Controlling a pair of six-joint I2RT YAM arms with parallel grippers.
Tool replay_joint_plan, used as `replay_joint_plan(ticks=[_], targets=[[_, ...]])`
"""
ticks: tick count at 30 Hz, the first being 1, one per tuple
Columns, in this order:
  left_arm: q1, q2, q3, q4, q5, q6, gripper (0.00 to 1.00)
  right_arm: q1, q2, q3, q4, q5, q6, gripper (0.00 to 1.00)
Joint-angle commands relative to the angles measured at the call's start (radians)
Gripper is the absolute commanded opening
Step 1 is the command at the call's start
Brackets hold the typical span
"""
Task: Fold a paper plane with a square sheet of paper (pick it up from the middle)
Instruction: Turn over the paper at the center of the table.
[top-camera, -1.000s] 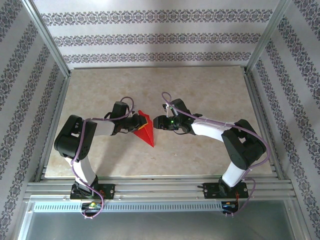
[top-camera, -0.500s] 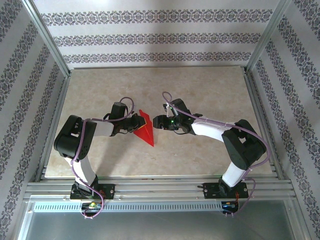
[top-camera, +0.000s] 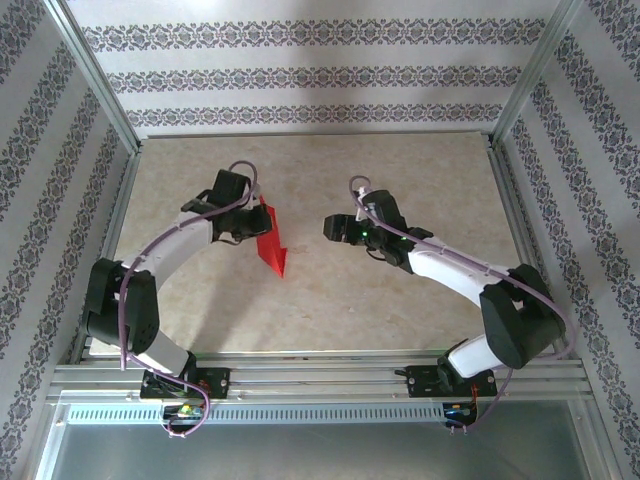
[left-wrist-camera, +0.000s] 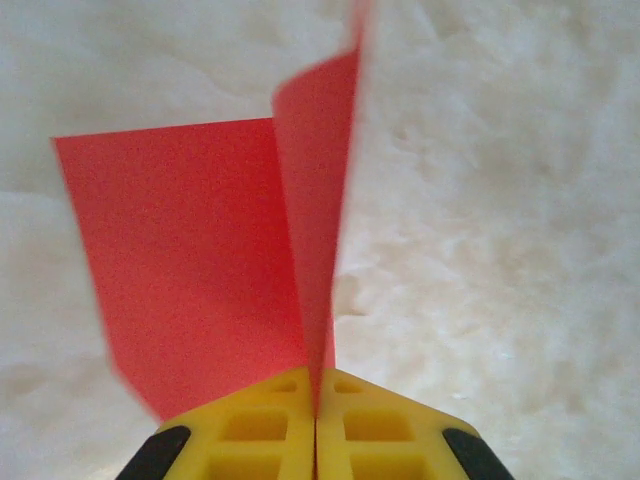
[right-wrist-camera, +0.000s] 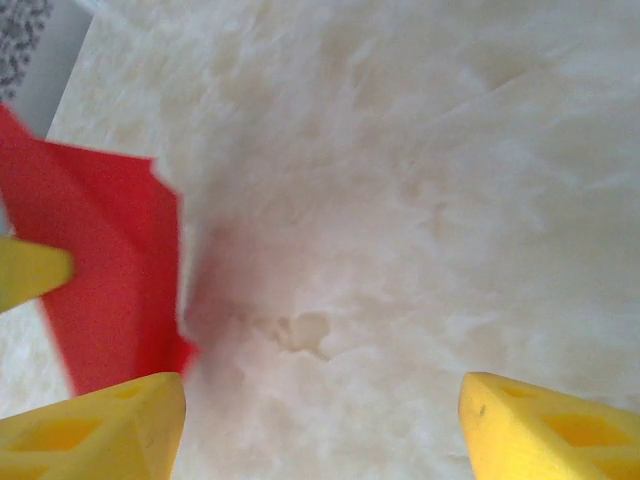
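**Top view.** The left pincer, pressed together on the folded red paper, holds it left of centre over the bench. The paper stands on edge, its pointed tip directed toward the near edge; whether the tip touches the bench cannot be told.

**Left wrist view.** The yellow fingers meet on a crease. One flap spreads left and a narrower flap rises upright, its upper edge blurred.

**Right arm.** The right pincer, spread wide, hovers apart to the paper's right, facing it. Bare bench lies between its fingertips.
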Motion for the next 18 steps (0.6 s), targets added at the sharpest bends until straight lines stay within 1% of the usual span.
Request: replay_joint_plan(ticks=[1,6,10,12,15,18], targets=[[-0.020,-0.005,0.113,-0.409,-0.293,0.128,0.08,-0.039,-0.051,-0.030,-0.005,0.088,-0.036,0.73],[-0.116,0.078,0.275,-0.604,-0.625,0.142,0.08,-0.102,-0.092,-0.051,-0.031,0.047,0.011,0.74],[-0.195,0.214,0.376,-0.683,-0.823,0.144,0.08,-0.121,-0.101,-0.070,-0.034,0.030,0.024,0.74],[-0.232,0.311,0.430,-0.720,-0.912,0.139,0.08,-0.127,-0.101,-0.075,-0.040,0.026,0.032,0.74],[-0.276,0.457,0.519,-0.761,-0.981,0.138,0.08,-0.137,-0.111,-0.086,-0.042,0.026,0.040,0.74],[-0.316,0.579,0.604,-0.749,-1.024,0.174,0.07,-0.150,-0.133,-0.102,-0.041,0.030,0.050,0.74]])
